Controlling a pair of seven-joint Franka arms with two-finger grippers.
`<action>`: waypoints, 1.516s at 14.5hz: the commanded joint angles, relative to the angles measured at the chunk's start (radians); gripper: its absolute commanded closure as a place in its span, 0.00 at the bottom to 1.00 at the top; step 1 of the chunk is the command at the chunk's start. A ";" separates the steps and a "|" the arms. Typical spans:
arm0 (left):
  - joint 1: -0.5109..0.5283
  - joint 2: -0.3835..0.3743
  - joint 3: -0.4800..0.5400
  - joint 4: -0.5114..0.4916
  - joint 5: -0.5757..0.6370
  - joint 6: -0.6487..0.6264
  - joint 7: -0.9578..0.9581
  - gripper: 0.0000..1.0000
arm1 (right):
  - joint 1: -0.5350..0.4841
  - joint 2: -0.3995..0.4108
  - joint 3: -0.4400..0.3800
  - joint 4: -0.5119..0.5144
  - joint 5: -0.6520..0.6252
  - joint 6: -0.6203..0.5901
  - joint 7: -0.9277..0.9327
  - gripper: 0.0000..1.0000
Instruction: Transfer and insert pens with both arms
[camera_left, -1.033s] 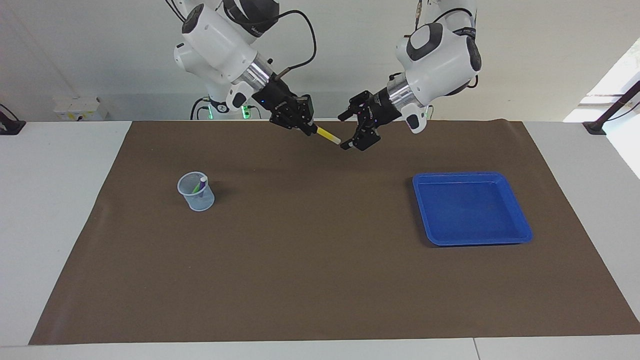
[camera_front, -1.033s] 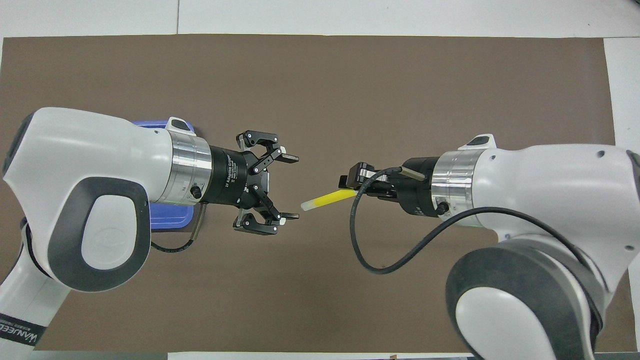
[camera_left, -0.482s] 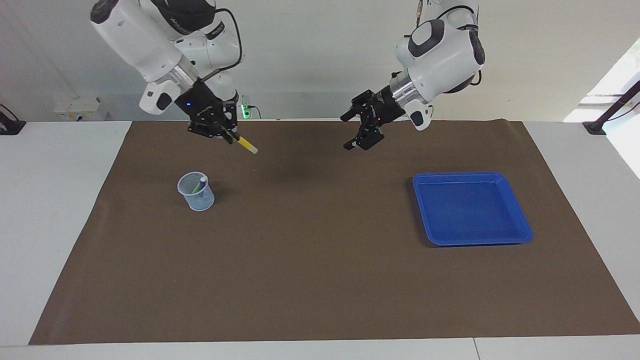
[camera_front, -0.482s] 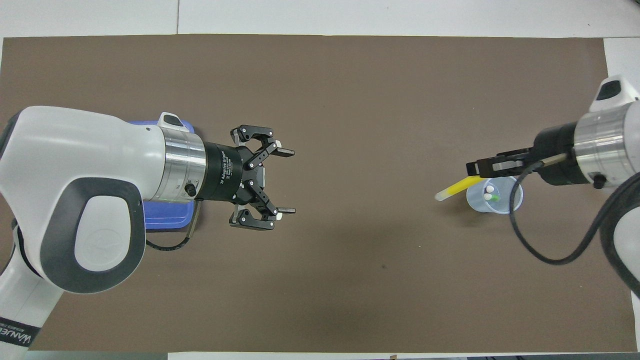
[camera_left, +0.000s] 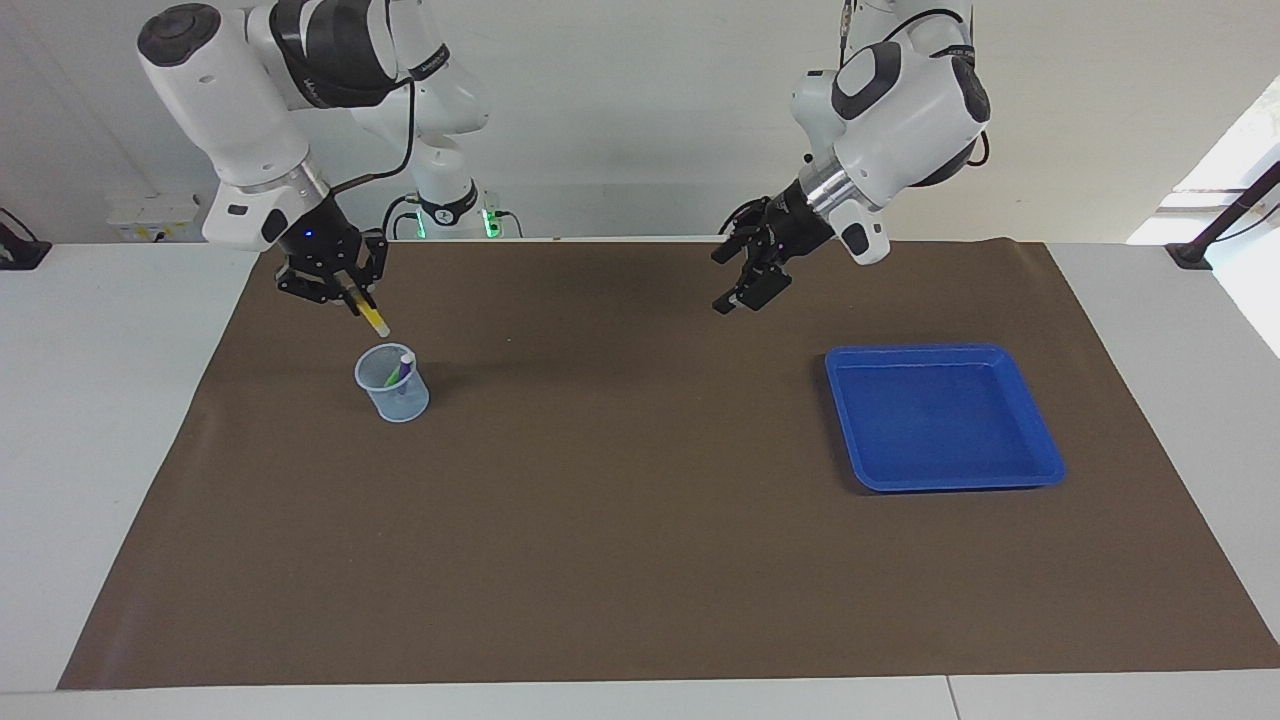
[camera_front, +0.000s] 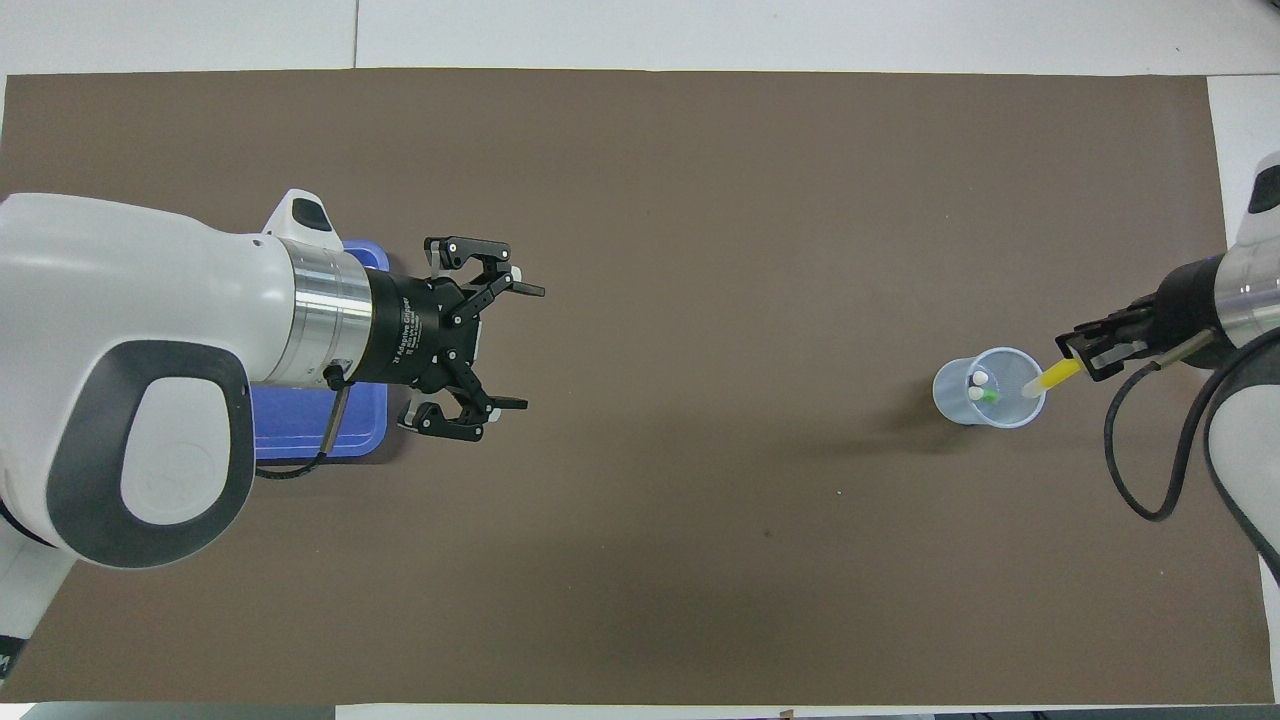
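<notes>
My right gripper (camera_left: 346, 290), black and two-fingered, is clamped on the slim yellow marker pen (camera_left: 373, 320), which slants down, its pale cap end just over the rim of the clear plastic cup (camera_left: 392, 384). I see the purple pen (camera_left: 401, 369) and green pen (camera_front: 988, 395) standing in that cup, toward the right arm's end of the brown table mat (camera_left: 640, 560). My left gripper (camera_left: 748, 285) hangs with fingers spread apart over bare mat beside the shallow blue plastic tray (camera_left: 1035, 450).

yellow pen (camera_left: 372, 319), blue tray (camera_left: 1040, 470), brown mat (camera_left: 620, 520), seemingly clear cup (camera_left: 385, 392)
</notes>
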 joint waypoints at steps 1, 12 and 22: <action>0.094 -0.017 -0.001 -0.001 0.091 -0.148 0.257 0.00 | -0.013 -0.053 0.012 -0.160 -0.025 0.156 -0.028 1.00; 0.248 0.011 0.029 0.256 0.650 -0.463 1.278 0.00 | -0.039 0.008 0.012 -0.191 -0.050 0.206 -0.068 0.00; 0.300 -0.057 0.056 0.204 0.661 -0.479 1.493 0.00 | -0.044 0.043 0.012 0.163 -0.086 -0.136 0.155 0.00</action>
